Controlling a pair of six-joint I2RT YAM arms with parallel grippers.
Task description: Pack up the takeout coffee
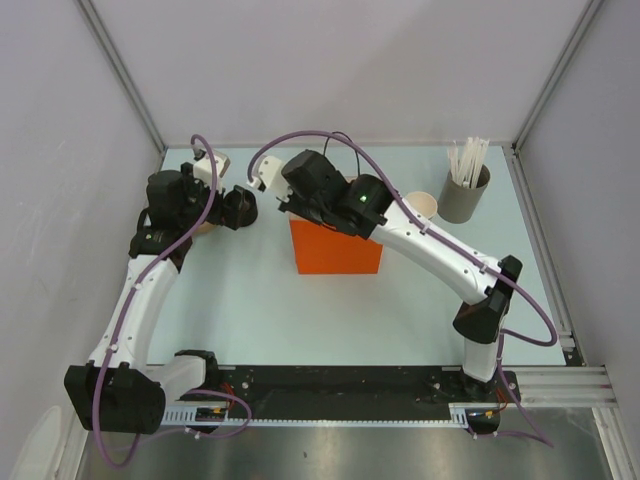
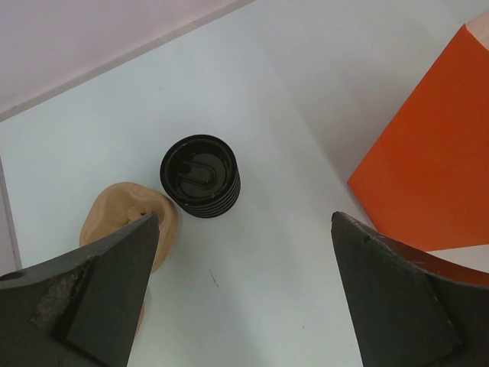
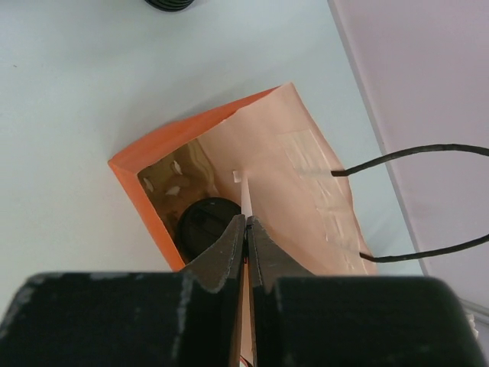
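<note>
An orange paper bag (image 1: 335, 248) stands open mid-table. In the right wrist view a round black lid (image 3: 200, 226) shows deep inside the bag (image 3: 145, 195); the cup under it is hidden. My right gripper (image 3: 246, 220) is shut on the thin top edge of the bag's wall, and it also shows in the top view (image 1: 286, 200). My left gripper (image 2: 243, 229) is open and empty above the table, left of the bag, and it also shows in the top view (image 1: 222, 212). A ribbed stack of black lids (image 2: 200, 176) stands just ahead of it.
A tan cup-like thing (image 2: 126, 218) lies beside my left finger, partly hidden. A grey cylinder of white sticks (image 1: 465, 185) and a tan cup (image 1: 425, 205) stand at the back right. The bag's black handle stands up at the back. Walls close the table's sides.
</note>
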